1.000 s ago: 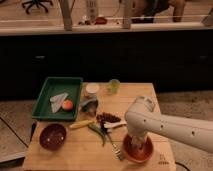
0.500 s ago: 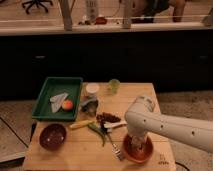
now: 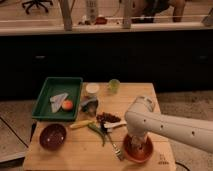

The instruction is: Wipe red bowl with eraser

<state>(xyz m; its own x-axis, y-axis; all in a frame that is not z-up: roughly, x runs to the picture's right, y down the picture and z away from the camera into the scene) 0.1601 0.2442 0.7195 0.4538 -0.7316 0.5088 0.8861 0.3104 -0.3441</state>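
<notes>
Down at the near right of the wooden table [image 3: 142,97], the gripper [image 3: 137,142] is lowered into the red bowl [image 3: 138,150], whose glossy rim shows around and below it. Whether it holds anything I cannot tell. Just left of it lies a fork [image 3: 113,144]; farther left sits the maroon bowl [image 3: 53,136], and beyond that, up and left, the green tray [image 3: 57,99].

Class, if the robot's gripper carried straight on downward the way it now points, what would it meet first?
Most likely the inside of the red bowl: the gripper points down directly over it, though remaining depth is unclear.
</notes>
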